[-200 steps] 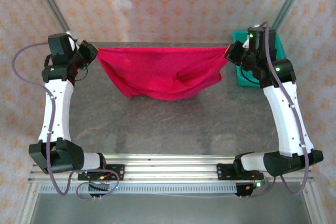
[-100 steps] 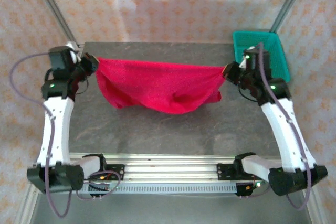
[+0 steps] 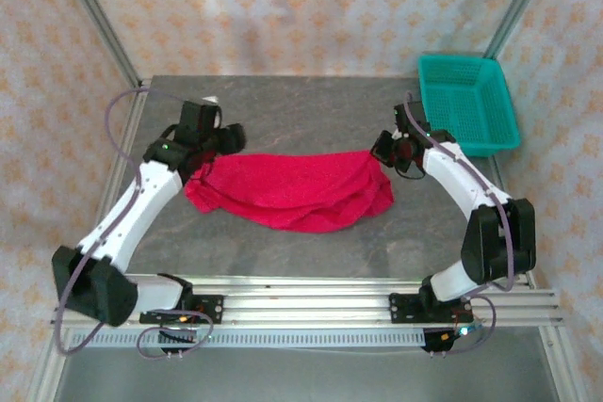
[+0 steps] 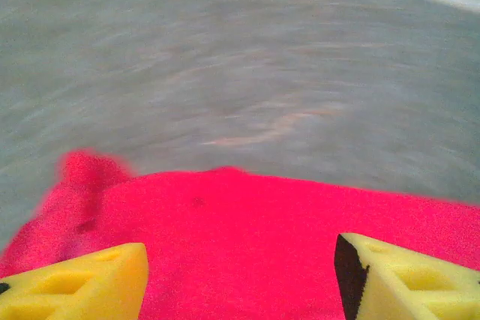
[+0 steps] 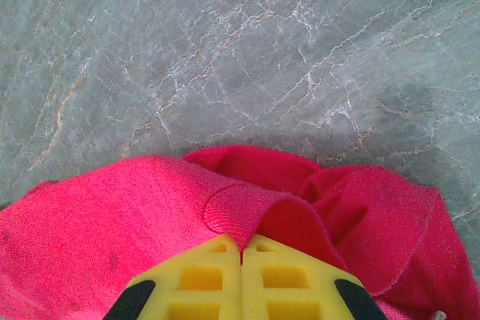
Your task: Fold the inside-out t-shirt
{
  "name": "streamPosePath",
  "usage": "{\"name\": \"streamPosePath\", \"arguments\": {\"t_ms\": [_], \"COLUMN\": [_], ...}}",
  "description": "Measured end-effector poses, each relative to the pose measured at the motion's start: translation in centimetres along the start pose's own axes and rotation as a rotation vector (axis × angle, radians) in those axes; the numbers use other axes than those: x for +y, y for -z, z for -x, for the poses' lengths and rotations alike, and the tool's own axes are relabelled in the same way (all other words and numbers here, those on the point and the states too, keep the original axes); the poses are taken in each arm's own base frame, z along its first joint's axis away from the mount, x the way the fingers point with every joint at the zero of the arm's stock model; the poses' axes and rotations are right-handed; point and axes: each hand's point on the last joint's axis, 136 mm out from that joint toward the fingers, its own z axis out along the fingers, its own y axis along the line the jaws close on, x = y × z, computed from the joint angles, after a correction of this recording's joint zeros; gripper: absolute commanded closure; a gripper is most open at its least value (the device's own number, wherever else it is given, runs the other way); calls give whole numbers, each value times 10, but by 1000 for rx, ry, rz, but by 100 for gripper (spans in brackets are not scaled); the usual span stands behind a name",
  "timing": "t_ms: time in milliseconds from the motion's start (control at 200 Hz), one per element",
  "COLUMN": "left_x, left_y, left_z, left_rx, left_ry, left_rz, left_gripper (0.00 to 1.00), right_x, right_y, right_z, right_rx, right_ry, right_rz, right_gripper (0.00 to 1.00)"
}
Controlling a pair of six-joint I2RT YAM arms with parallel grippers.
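Note:
The bright red t-shirt (image 3: 287,192) lies bunched in a wide band across the middle of the grey table (image 3: 301,120). My left gripper (image 3: 219,150) hovers over its left end, jaws apart; in the left wrist view the yellow fingers (image 4: 71,286) stand wide with red t-shirt (image 4: 247,237) fabric lying loose beneath them. My right gripper (image 3: 384,150) is at the shirt's right end. Seen from the right wrist, the gripper (image 5: 241,249) is shut, pinching a raised fold of the t-shirt (image 5: 247,207).
A teal plastic basket (image 3: 468,103) sits at the far right corner of the table, just behind the right arm. Metal frame posts rise at both back corners. Bare tabletop lies behind and in front of the shirt.
Both arms have come down and inward, lowering the shirt from a stretched hanging span onto the table. The left gripper has opened and let go of its corner.

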Motion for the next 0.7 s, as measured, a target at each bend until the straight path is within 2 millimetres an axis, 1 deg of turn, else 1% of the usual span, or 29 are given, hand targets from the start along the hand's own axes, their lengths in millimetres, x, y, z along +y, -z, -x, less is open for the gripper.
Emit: {"name": "streamPosePath", "arguments": {"t_ms": [10,15,20,25,35,40,45,80,125,140,165,175,190,200,210,220,225,230,250,275,280,310,405,495,615,696], "left_x": [-11,-11,-20,-20,-33,-33,-40,-61,-89,-95,-107,-108,-112,-113,-116,-117,-117,-118,-119,-120,-121,-122,-128,-133,-135,-131], "left_y": [1,1,2,2,2,2,2,1,-6,-8,-16,-17,-22,-23,-27,-30,-30,-33,-37,-44,-46,-53,-69,-79,-97,-111], "left_z": [-1,-1,-2,-2,-6,-6,-8,-18,-44,-51,-72,-75,-87,-89,-98,-105,-105,-111,-119,-132,-138,-152,-183,-200,-206,-210], "left_rx": [-5,-5,-11,-11,-10,-10,-10,-1,43,58,102,109,137,142,166,182,182,198,216,249,261,292,347,371,381,390], "left_ry": [-24,-24,-44,-44,-69,-69,-85,-139,-222,-245,-291,-297,-322,-328,-343,-352,-352,-365,-375,-397,-404,-427,-489,-530,-546,-553], "left_rz": [-30,-30,-62,-62,-100,-100,-119,-180,-254,-270,-299,-302,-312,-313,-318,-320,-320,-320,-321,-318,-317,-313,-285,-267,-230,-195], "left_gripper": [31,31,31,31,32,32,32,32,32,32,32,32,32,33,33,33,33,33,33,33,33,32,31,31,32,33], "right_x": [0,0,0,0,0,1,1,1,1,1,1,1,1,1,1,1,1,1,2,2,2,3,4,5,5,4], "right_y": [0,0,-1,-1,-1,-2,-2,-4,-6,-7,-8,-8,-9,-9,-9,-9,-9,-10,-10,-10,-10,-10,-9,-9,-9,-8], "right_z": [0,0,1,1,1,1,1,2,3,3,4,4,4,5,5,5,5,5,6,7,8,8,10,10,9,10], "right_rx": [-1,-1,0,0,0,0,0,0,2,2,4,4,5,5,5,5,5,5,4,3,2,1,-3,-1,1,1], "right_ry": [0,0,0,0,0,0,0,0,-1,-1,-2,-2,-2,-3,-3,-3,-3,-3,-3,-3,-3,-3,-1,-2,-1,-2], "right_rz": [0,1,2,2,1,1,1,2,0,0,-2,-3,-3,-4,-4,-3,-3,-3,-3,-2,-2,-1,4,7,9,9], "right_gripper": [100,100,100,100,100,100,100,100,100,100,100,100,100,100,100,100,100,100,100,100,100,100,100,100,100,100]}}
